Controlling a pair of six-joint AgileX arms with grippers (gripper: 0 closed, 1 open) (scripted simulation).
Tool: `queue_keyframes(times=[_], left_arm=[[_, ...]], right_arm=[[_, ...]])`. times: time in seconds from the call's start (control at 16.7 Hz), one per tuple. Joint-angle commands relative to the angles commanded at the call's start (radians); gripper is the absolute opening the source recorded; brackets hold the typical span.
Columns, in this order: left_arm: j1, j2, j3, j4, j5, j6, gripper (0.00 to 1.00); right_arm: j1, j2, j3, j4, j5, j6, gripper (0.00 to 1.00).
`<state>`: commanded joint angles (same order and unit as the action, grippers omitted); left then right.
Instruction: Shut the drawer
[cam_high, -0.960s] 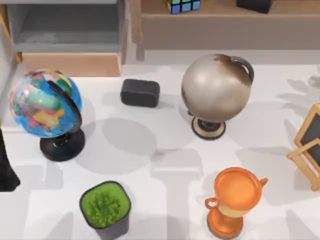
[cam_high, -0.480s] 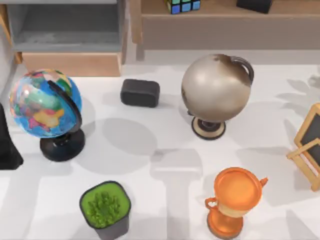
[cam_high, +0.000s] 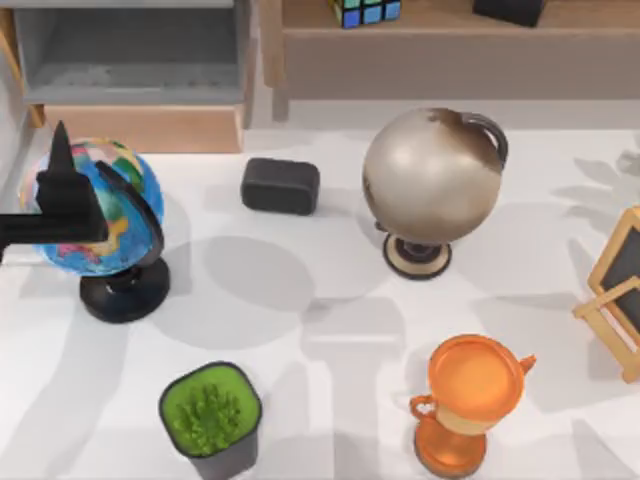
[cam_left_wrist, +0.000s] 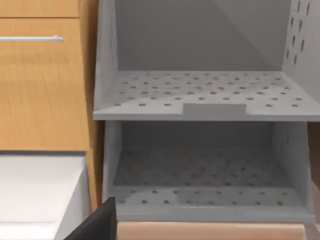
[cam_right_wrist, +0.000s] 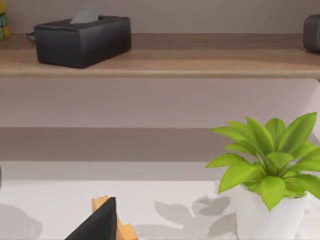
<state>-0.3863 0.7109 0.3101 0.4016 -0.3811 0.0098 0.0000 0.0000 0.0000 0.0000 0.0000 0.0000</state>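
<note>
Since a second ago my left arm has travelled from low on the table's left edge up and inward — its dark left gripper (cam_high: 60, 195) now hangs over the coloured globe (cam_high: 105, 215) at the left, with one finger pointing toward the back of the table; nothing else on the table has shifted. Whether its jaws are apart or together I cannot tell, as the arm reads as a dark silhouette from above and the left wrist view catches just one dark fingertip at its edge. Ahead of it stands the grey shelf rack, and the drawer of the wooden cabinet to its left (cam_high: 140, 128) is still pulled out at the left edge of the table, white inside exposed. By my judgement the task is barely begun: the approach is under way, contact with the drawer front is not yet made, and the whole push remains. Reaching the front means passing over or beside the globe, which sits near the line of travel. Smaller things — the brown globe (cam_high: 432, 178), the orange trophy (cam_high: 470, 400), the potted green plant (cam_high: 210, 415) and the black box (cam_high: 280, 186) — lie well apart from that path. My right arm sits parked off to the right; its wrist view looks at a shelf (cam_right_wrist: 160, 62) and a leafy plant (cam_right_wrist: 265, 160).
</note>
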Motion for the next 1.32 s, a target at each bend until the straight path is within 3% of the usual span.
queue_keyframes(times=[0.48,0.78,1.02,1.32], left_arm=[[-0.032,0.056,0.023,0.034,-0.034,0.002,1.0],[0.121,0.164,0.023,0.142,0.011,0.155,1.0],[0.371,0.35,0.013,0.32,0.14,0.435,1.0],[0.695,0.665,-0.007,0.592,0.429,0.869,1.0]], right_arm=[[0.0,0.0,0.0,0.0,0.0,0.0,1.0],[0.0,0.0,0.0,0.0,0.0,0.0,1.0],[0.0,0.0,0.0,0.0,0.0,0.0,1.0],[0.0,0.0,0.0,0.0,0.0,0.0,1.0]])
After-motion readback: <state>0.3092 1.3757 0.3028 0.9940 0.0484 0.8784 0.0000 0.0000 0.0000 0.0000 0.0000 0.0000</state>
